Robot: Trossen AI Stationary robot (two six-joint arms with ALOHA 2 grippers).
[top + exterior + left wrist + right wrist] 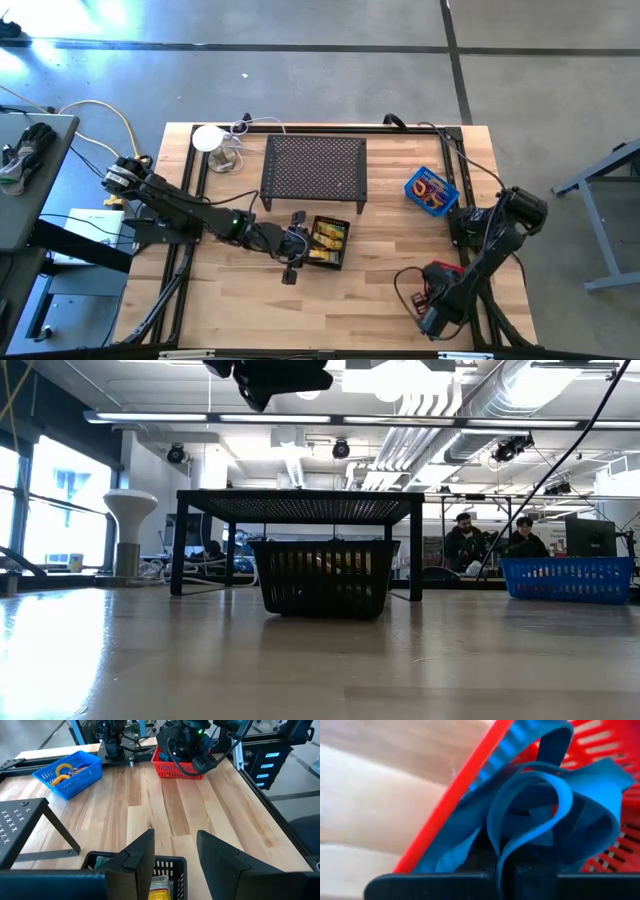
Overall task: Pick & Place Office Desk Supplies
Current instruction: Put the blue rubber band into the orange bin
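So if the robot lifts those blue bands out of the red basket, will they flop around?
Probably. The blue bands curl in soft loops and folds over the red basket rim, so they look bendy, not stiff. They look thin, so likely light. Pinched in the shut right hand, they would likely dangle and might snag the basket's mesh.

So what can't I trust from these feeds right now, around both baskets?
- Red basket: in the high view the right end effector and its arm cover the inside; the right wrist view shows only blue bands at the rim.
- Black basket: in the low view its mesh hides the contents; in the left wrist view the left end effector blocks most of it.
- Blue basket: its items are too small to identify in the high view.
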